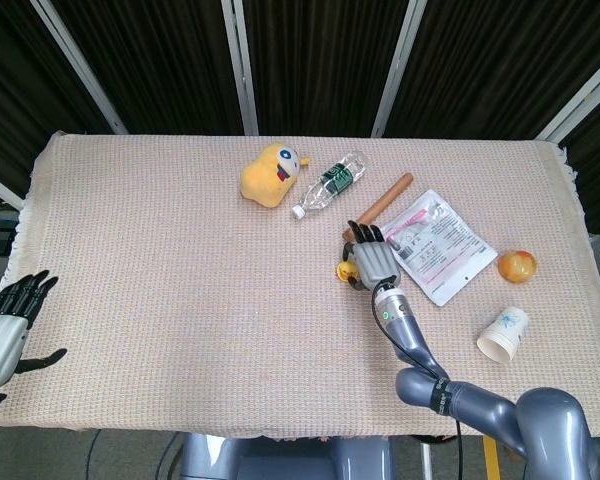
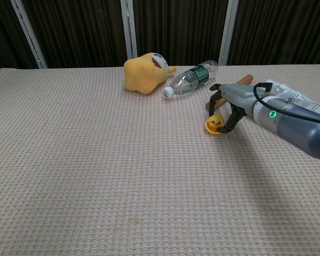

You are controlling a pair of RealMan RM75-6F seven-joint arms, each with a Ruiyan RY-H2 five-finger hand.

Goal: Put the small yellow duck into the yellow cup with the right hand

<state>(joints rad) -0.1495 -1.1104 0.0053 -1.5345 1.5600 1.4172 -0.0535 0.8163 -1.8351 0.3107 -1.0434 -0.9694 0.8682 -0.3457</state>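
One duck: the small yellow duck (image 2: 215,125) sits on the bench (image 2: 96,176) near the middle, directly under the right robot hand (image 2: 228,106); in the head view only a sliver of it shows at the hand's edge (image 1: 345,270).
Right robot hand: arched over the duck from behind, fingers (image 2: 232,121) curled down around it, one dark tip beside its flank. It looks like a grasp closing, but I cannot tell whether the duck is gripped or only caged.
Why that pose: coming in nearly level with the fingers hooked lets the hand close on such a small toy without shoving it across the weave, I would guess.
Cup: the only cup I see is a pale one with blue marks (image 1: 504,334), lying tipped on its side near the right edge, well apart from the duck. Lying like that, its mouth faces sideways, which could make dropping the duck in awkward.
Nearby: a brown stick (image 1: 382,203) and a white printed pouch (image 1: 435,243) just beside the hand; a clear bottle (image 1: 328,184) and yellow plush toy (image 1: 271,174) further back; an orange-yellow ball (image 1: 517,265) near the cup.
Left robot hand: (image 1: 10,325) off at the bench's left edge, fingers spread, holding nothing, clear of the work.
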